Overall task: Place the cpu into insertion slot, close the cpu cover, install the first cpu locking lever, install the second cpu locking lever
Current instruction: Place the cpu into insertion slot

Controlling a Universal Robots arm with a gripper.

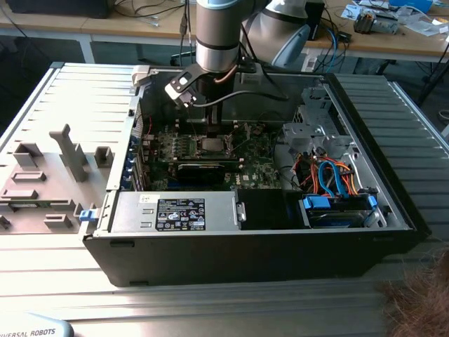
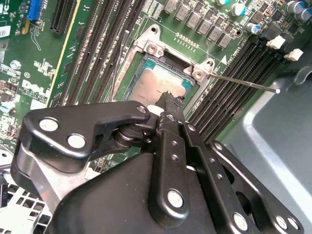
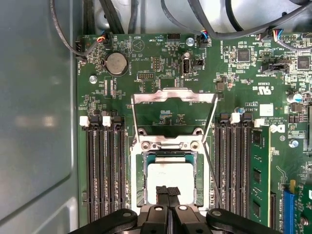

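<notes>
In the exterior view an open computer case (image 1: 393, 203) lies on a ribbed metal bench (image 1: 210, 309). The robot arm (image 1: 219, 35) reaches into it from twelve o'clock, and the tool (image 1: 212, 135) hangs right over the socket near the middle of the green board (image 1: 259, 172). The chip (image 1: 210, 145) shows as a small grey square under it. A black card (image 1: 203, 168) lies just at six o'clock of the socket; a grey power box (image 1: 175, 210) sits further toward six o'clock against the case wall; blue and orange cables (image 1: 337, 182) bunch at four o'clock. A grey moulded tray (image 1: 42, 182) rests outside the case at nine o'clock, the exterior view's left.

In the second wrist view the tool (image 2: 169, 99) is clenched, its two black fingers pressed together with no gap between them. The tips sit at the edge of the chip (image 2: 153, 85), which lies flat inside the socket frame; whether they touch it I cannot tell. A thin lever (image 2: 243, 82) sticks out from a corner of the socket, across the black memory slots (image 2: 105, 48).

In the first wrist view the tool (image 3: 168, 190) is again clenched, its fingertips (image 3: 162, 191) side by side over the near edge of the chip (image 3: 170, 175). The chip is seated in the socket between two banks of memory slots (image 3: 102, 165). The cover (image 3: 174, 95) is swung open, raised off the socket on the side away from the tool, with the board visible through its window. The lever (image 3: 213, 170) runs alongside the socket, between it and the slots; a round battery (image 3: 116, 63) lies beyond the cover.
</notes>
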